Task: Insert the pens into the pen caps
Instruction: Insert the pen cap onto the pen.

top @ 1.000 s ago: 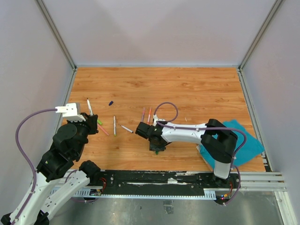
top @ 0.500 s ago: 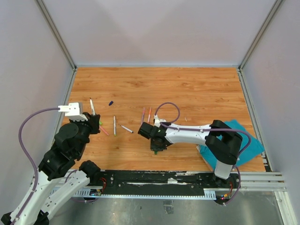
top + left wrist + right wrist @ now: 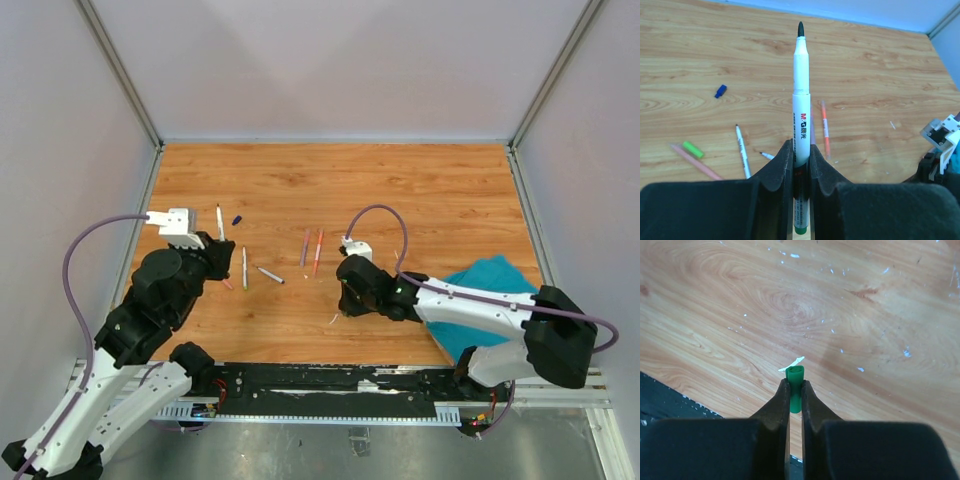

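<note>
Pen (image 3: 801, 100), green-ended, sits clamped mid-barrel in the closed left claw (image 3: 800, 150), tip pointing away. The right claw (image 3: 795, 386) pinches the green cap (image 3: 795, 372) low down (mouth facing outward). Both look light, stiff and slick, so firm grips away from the mating ends suit. Spare pens (image 3: 825, 127) lie farther out on the surface (image 3: 865, 65).

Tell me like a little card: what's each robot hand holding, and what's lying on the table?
left gripper: shut on the white pen, dark tip bare, pointing away from the hand
right gripper: shut on the green cap, open end facing outward
loose on the table: blue cap, light green cap, pink pen, orange pen
teal cloth: by the right arm
pen in cap: not yet
</note>
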### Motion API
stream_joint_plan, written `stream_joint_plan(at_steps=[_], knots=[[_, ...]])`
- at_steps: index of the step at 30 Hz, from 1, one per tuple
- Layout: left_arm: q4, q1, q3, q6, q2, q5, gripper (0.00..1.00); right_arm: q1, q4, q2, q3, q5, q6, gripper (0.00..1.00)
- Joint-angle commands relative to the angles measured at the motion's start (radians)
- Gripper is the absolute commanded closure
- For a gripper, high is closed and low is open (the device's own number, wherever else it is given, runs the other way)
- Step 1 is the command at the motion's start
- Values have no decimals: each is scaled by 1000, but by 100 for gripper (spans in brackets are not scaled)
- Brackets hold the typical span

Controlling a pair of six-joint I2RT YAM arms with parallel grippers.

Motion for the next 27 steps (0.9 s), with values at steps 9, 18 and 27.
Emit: stream_joint_plan(at_steps=[9, 18, 27], knots=[[306, 5, -185, -121, 61, 350, 100, -70, 155, -235, -83, -27, -336, 99], [490, -241, -286, -152, 101, 229, 100, -77, 421, -418, -173, -19, -240, 99], [759, -441, -373, -151, 174, 200, 100, -79, 697, -526, -263, 21, -57, 99]])
